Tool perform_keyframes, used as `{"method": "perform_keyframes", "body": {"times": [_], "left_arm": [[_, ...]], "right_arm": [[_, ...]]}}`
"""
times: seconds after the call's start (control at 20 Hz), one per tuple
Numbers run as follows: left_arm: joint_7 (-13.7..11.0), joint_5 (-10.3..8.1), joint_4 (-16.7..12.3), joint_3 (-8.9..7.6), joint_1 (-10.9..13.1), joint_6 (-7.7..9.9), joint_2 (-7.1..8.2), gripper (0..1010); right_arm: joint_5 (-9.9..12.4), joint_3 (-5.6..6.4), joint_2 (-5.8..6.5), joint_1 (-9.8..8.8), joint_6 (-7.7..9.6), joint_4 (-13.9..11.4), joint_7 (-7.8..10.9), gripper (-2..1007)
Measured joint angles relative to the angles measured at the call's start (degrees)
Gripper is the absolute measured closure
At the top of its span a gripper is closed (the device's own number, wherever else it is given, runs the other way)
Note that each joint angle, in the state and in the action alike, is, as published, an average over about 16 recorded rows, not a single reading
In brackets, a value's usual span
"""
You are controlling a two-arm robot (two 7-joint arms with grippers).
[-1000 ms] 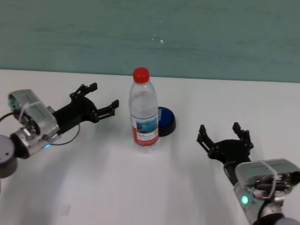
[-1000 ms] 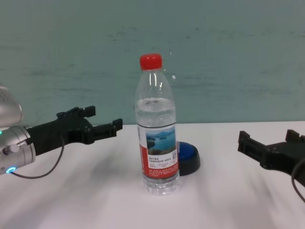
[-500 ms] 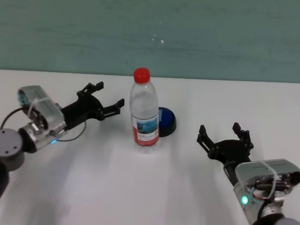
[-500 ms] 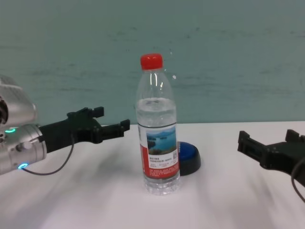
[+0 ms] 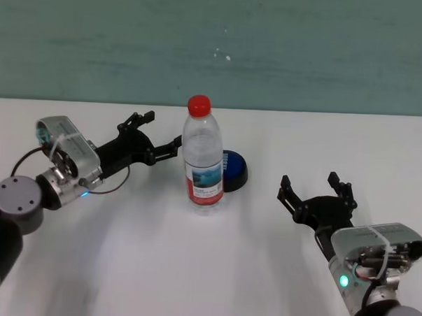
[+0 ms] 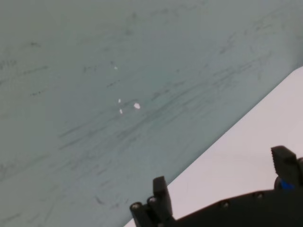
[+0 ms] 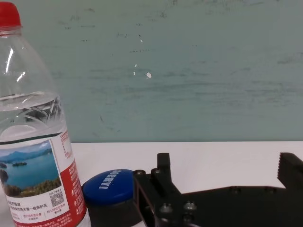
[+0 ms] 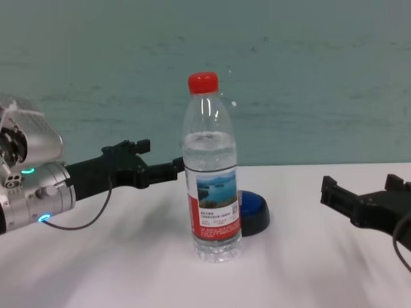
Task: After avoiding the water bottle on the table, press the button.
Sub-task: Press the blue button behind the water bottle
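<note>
The water bottle [image 5: 202,161] stands upright on the white table [image 5: 192,269], with its red cap and lake label. The blue button [image 5: 235,167] sits just behind it to the right, partly hidden by it. My left gripper [image 5: 163,128] is open and hovers above the table just left of the bottle's middle, apart from it. It also shows in the chest view [image 8: 160,155] and the left wrist view [image 6: 222,170]. My right gripper [image 5: 311,183] is open and empty, low at the right. The right wrist view shows the bottle [image 7: 33,142] and the button [image 7: 111,187].
A teal wall [image 5: 216,46] runs behind the table's far edge. Bare tabletop lies in front of the bottle and on both sides.
My left gripper has moved right and farther back, closing in on the bottle's left side. The right arm, the bottle and the button have not moved.
</note>
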Motion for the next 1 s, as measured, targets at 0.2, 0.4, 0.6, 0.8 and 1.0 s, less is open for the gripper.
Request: {"method": "perform_keyframes", "body": {"times": [0.2, 0.4, 0.6, 0.8, 1.0], "left_arm": [[0.00, 0.22, -0.20, -0.13, -0.09, -0.16, -0.08, 10], [0.04, 0.28, -1.22, -0.30, 0.29, 0.09, 0.14, 10], [0.45, 0.34, -3.55, -0.49, 1.51, 1.19, 0.87, 10], [1.31, 0.39, -7.82, -0.79, 3.86, 3.41, 2.35, 10], [2.76, 0.31, -14.73, -1.43, 7.82, 7.04, 4.83, 10]], "right_arm": [[0.00, 0.00, 0.00, 0.00, 0.00, 0.00, 0.00, 2], [0.00, 0.00, 0.00, 0.00, 0.00, 0.00, 0.00, 2], [0.00, 0.00, 0.00, 0.00, 0.00, 0.00, 0.00, 2], [0.00, 0.00, 0.00, 0.00, 0.00, 0.00, 0.00, 2], [0.00, 0.00, 0.00, 0.00, 0.00, 0.00, 0.00, 2]]}}
